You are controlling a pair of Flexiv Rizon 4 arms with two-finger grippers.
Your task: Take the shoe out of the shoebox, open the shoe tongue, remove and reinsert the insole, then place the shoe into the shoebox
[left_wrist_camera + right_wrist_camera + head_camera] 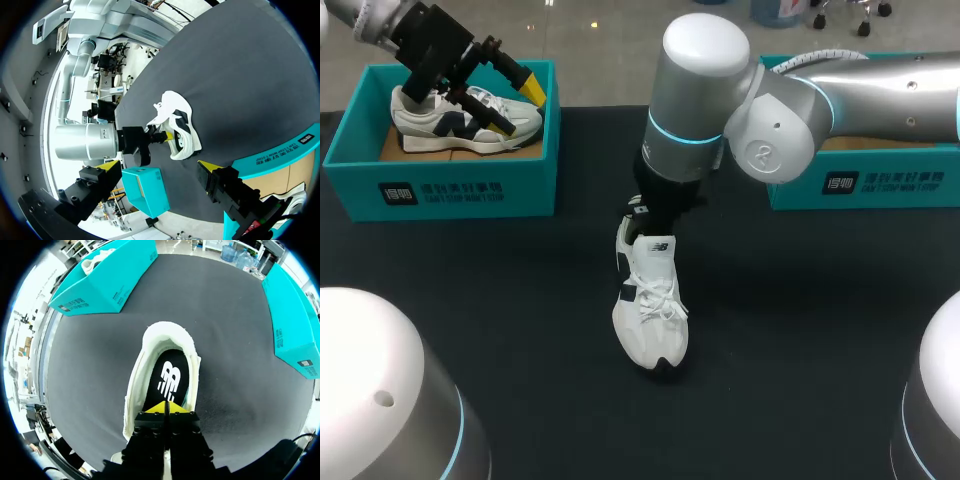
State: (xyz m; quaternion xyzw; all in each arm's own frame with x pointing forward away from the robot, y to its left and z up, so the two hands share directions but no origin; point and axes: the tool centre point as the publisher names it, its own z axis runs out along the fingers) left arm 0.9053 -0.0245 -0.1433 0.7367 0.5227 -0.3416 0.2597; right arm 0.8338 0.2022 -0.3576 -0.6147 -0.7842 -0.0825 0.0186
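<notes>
Sneaker of white mesh and leather with white laces [650, 312] lies on the black table cover [800, 330] at the middle of the frame, toe toward the lower edge, outside both boxes. The right gripper [165, 408] stands at its heel, yellow tips pressed together over the heel end of the black insole with a white logo [169, 377]; whether they nip the insole's edge cannot be told. At the upper left, the left gripper [515, 105] hangs with fingers spread over an open teal cardboard shoebox [450, 190], which holds a second white sneaker with dark side marks [425, 125]. Another teal cardboard box [860, 185] sits at the upper right, behind the right arm [840, 100].
</notes>
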